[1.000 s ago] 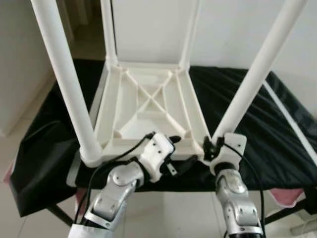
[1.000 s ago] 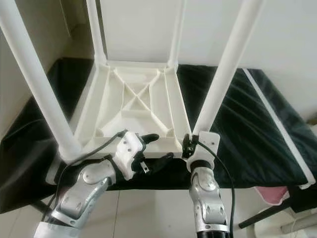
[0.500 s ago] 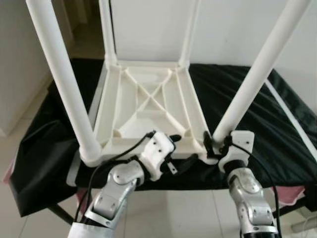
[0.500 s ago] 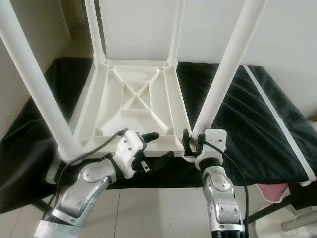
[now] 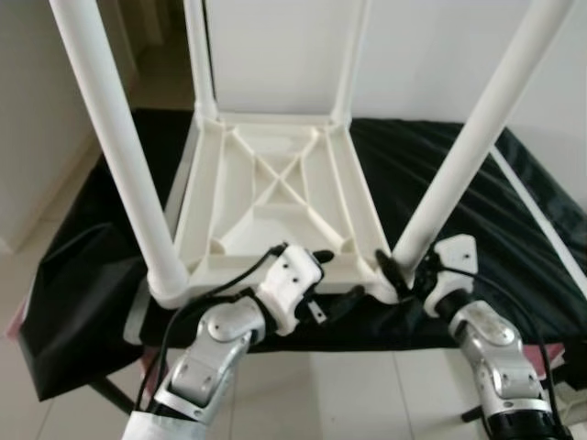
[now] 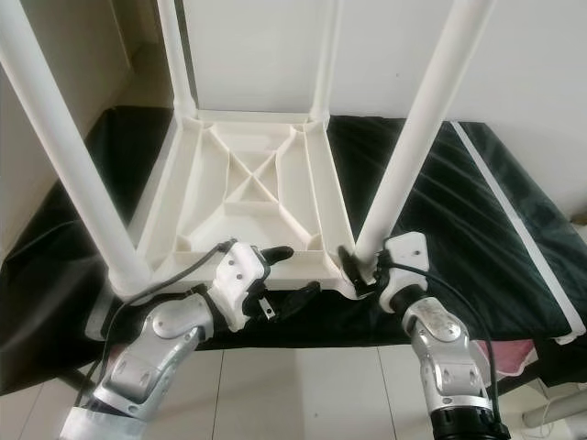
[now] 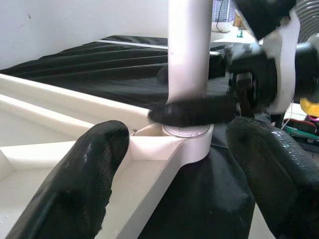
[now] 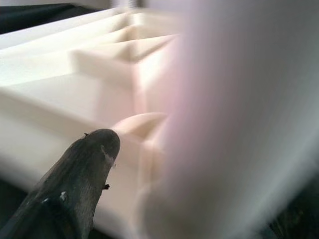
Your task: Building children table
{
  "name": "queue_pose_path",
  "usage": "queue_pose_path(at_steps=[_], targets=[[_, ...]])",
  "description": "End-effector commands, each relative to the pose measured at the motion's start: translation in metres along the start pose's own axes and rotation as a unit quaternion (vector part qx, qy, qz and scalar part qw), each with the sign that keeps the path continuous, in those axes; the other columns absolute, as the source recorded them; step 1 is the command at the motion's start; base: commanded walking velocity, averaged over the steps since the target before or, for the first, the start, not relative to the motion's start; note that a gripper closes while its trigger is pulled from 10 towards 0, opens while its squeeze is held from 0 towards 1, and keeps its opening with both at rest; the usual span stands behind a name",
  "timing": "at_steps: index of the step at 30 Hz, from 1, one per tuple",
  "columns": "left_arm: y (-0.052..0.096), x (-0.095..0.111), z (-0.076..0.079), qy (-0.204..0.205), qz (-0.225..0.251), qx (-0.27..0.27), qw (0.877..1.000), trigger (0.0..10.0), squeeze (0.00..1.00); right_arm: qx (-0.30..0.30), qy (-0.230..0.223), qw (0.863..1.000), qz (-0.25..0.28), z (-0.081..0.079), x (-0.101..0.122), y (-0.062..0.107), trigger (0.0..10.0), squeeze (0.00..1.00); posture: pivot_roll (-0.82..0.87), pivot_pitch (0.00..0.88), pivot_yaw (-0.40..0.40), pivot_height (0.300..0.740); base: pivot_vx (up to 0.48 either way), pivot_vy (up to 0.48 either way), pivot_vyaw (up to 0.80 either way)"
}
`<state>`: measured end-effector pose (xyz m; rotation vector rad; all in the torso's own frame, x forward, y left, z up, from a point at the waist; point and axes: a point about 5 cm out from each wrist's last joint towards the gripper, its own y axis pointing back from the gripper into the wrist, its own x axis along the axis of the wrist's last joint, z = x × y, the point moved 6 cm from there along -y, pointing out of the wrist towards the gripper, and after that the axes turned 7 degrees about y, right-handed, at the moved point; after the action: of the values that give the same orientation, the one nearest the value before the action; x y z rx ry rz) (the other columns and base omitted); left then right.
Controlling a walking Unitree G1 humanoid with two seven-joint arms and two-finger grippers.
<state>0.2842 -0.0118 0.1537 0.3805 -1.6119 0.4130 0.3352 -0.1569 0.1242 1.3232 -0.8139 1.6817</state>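
The white children's table lay upside down on the black cloth covering the counter, its ribbed underside facing up and its four legs rising upward; the long side of its top ran away from the robot toward the wall. The near right leg stood in its corner socket, leaning slightly to the right as it rose, and the near left leg leaned slightly left. Compared with a second earlier, the right gripper had swung out to the right of that leg's base: then it came up from straight below the corner, now the arm reached in from the right side, its fingers set around the foot of the leg, one lying across the leg just above the socket; whether they actually pressed on it I could not tell. The left gripper had kept its place at the near edge of the table top, its fingers spread apart, one on the inner side of the rim and one outside it, holding nothing. The table itself had not shifted
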Motion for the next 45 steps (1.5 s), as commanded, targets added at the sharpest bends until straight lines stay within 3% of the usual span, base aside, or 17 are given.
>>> queue_pose_path(at_steps=[1,2,4,5,17,18,19,20,28,35,37,41,45], targets=[[-0.002,-0.001,0.0,-0.008,-0.008,-0.005,1.0,10.0,0.0,0.036,0.005,0.999,0.006,-0.008,0.001,-0.004,10.0,0.0,-0.02,0.015,-0.021,0.74,0.0,0.0,0.0],[-0.003,-0.001,0.0,-0.008,-0.007,-0.003,1.0,10.0,0.0,0.044,0.008,0.999,0.007,-0.01,0.001,-0.005,2.3,0.0,-0.02,0.015,-0.024,0.74,0.0,0.0,0.0],[-0.003,0.0,-0.001,-0.008,-0.006,-0.003,1.0,10.0,0.0,0.049,0.011,0.999,0.007,-0.01,0.001,-0.006,2.3,0.0,-0.02,0.015,-0.024,0.74,0.0,0.0,0.0],[-0.003,0.0,-0.001,-0.01,-0.006,-0.002,1.0,10.0,0.0,0.05,0.015,0.999,0.005,-0.01,0.0,-0.006,0.0,0.0,-0.01,0.015,-0.025,0.74,0.0,0.0,0.0],[-0.002,0.001,-0.004,-0.015,-0.008,0.004,1.0,10.0,0.0,0.043,0.009,0.999,-0.009,-0.001,-0.01,-0.003,0.0,0.0,0.0,0.019,-0.03,0.74,0.0,0.0,0.0],[-0.002,0.001,-0.004,-0.016,-0.008,0.004,1.0,10.0,0.0,0.037,0.005,0.999,-0.009,0.0,-0.01,-0.004,3.5,0.0,0.0,0.019,-0.029,0.74,0.0,0.0,0.0],[-0.002,0.001,-0.004,-0.016,-0.008,0.004,1.0,10.0,0.0,0.037,0.005,0.999,-0.009,0.0,-0.01,-0.004,3.5,0.0,0.0,0.019,-0.029,0.74,0.0,0.0,0.0],[-0.002,0.001,-0.004,-0.016,-0.008,0.003,1.0,10.0,0.0,0.027,-0.003,1.0,-0.007,0.001,-0.009,-0.004,10.0,0.0,-0.01,0.02,-0.03,0.74,0.0,0.0,0.0],[-0.002,-0.003,-0.003,-0.021,-0.015,0.002,1.0,10.0,0.0,-0.007,-0.034,0.999,0.008,0.004,-0.003,-0.006,10.0,0.0,-0.01,0.023,-0.028,0.74,0.0,0.0,0.0],[-0.005,-0.002,-0.004,-0.021,-0.013,0.002,1.0,10.0,0.0,-0.09,-0.028,0.996,-0.01,0.009,-0.008,-0.007,10.0,0.0,-0.01,0.019,-0.032,0.74,0.0,0.0,0.0],[-0.005,-0.002,-0.004,-0.022,-0.013,0.001,1.0,10.0,0.0,-0.15,-0.039,0.987,-0.043,0.013,-0.019,-0.004,10.0,0.0,-0.02,0.016,-0.036,0.74,0.0,0.0,0.0],[-0.005,-0.002,-0.004,-0.023,-0.012,0.002,1.0,10.0,0.0,-0.209,-0.045,0.974,-0.078,0.014,-0.032,0.004,10.0,0.0,-0.02,0.014,-0.041,0.74,0.0,0.0,0.0],[-0.008,-0.002,-0.004,-0.022,-0.009,0.003,1.0,10.0,0.0,-0.283,-0.062,0.951,-0.108,0.014,-0.043,0.014,10.0,0.0,-0.02,0.012,-0.047,0.74,0.0,0.0,0.0]])
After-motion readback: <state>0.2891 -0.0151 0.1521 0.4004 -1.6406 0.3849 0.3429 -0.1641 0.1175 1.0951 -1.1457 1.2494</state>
